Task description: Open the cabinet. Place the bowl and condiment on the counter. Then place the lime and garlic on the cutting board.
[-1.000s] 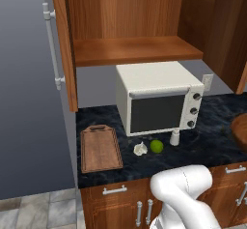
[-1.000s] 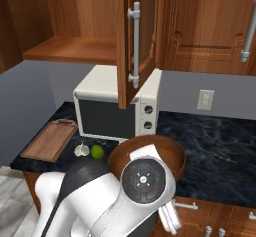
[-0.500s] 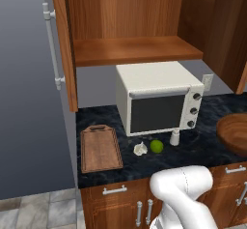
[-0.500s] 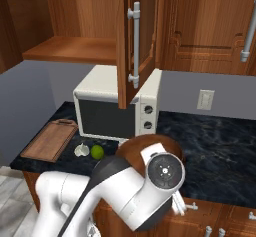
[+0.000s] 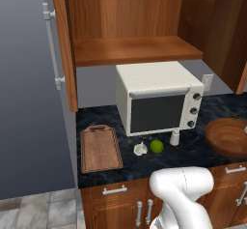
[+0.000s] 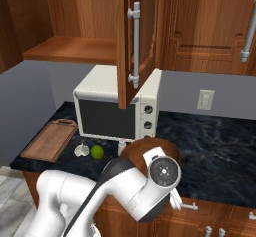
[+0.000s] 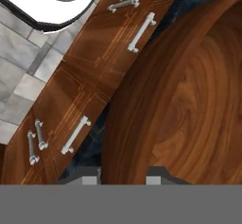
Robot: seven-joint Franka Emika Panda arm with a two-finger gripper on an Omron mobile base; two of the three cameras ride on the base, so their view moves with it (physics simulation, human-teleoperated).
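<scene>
I have the jaws clamped on the bowl's (image 7: pixel 189 105) rim; next, lower it onto the tabletop (image 5: pixel 193 148) below and release.

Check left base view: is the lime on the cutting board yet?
No, the lime sits on the counter beside the garlic, right of the cutting board.

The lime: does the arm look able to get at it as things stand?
Probably not yet: the pincer is shut on the rim of the bowl. Once it lets go, the lime lies open on the counter between garlic and condiment.
</scene>
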